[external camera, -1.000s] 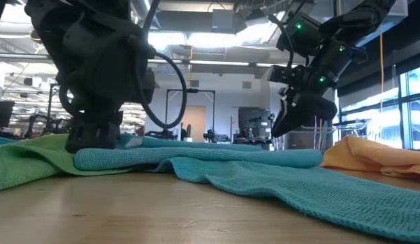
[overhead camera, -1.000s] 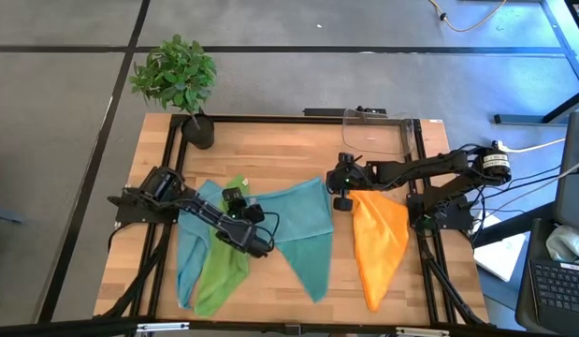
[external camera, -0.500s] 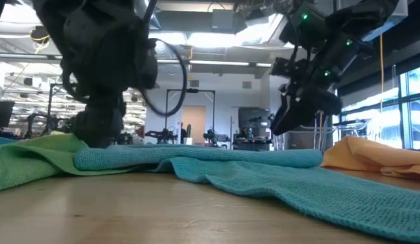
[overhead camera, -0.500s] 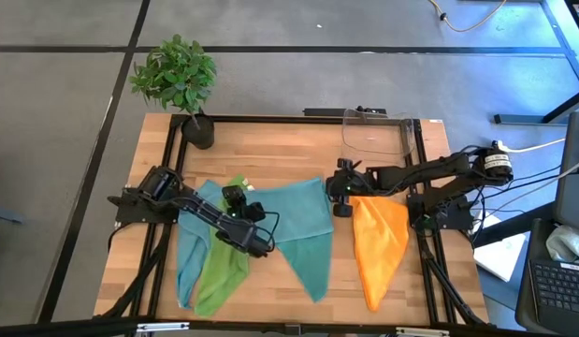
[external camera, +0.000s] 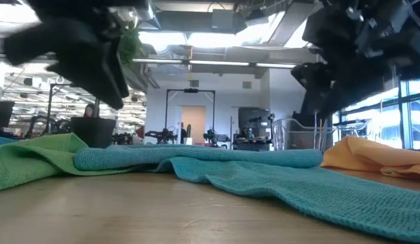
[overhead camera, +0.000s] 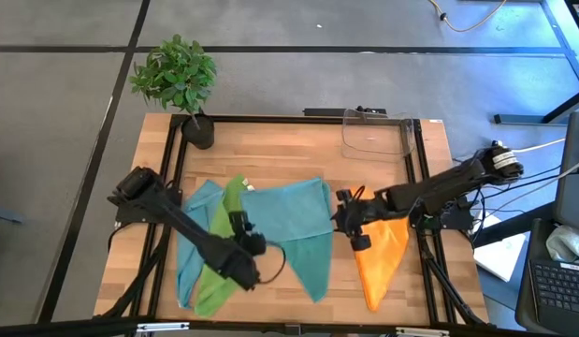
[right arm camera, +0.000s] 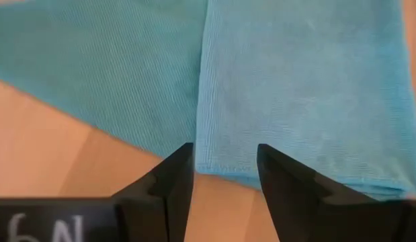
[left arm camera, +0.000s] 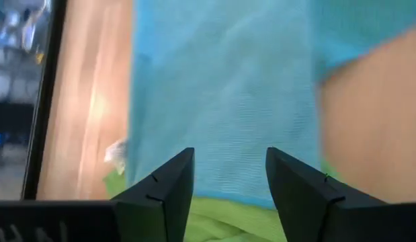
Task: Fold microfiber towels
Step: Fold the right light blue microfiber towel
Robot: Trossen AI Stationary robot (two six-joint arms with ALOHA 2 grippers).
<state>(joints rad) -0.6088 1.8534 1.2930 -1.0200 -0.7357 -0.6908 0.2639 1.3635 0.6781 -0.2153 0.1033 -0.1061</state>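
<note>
The teal towel (overhead camera: 298,220) lies in the table's middle, folded over, with a point trailing toward the near edge. To its left lie a lime green towel (overhead camera: 219,267) and a light blue one (overhead camera: 188,248). The orange towel (overhead camera: 378,257) is on its right. My left gripper (overhead camera: 252,257) hovers open above the green towel beside the teal one's left edge (left arm camera: 221,114). My right gripper (overhead camera: 345,223) hovers open over the teal towel's right edge (right arm camera: 214,134). In the low view both grippers are clear above the cloths.
A clear plastic bin (overhead camera: 373,136) stands at the far right of the table and a potted plant (overhead camera: 181,84) at the far left corner. Bare wood shows along the far side (overhead camera: 270,150) and near the front edge (overhead camera: 270,300).
My left gripper has lifted off the teal towel's left edge and moved toward the near edge. My right gripper has swung from the towel's far right corner toward the near edge, along the towel's right side. The teal towel stays lying folded.
</note>
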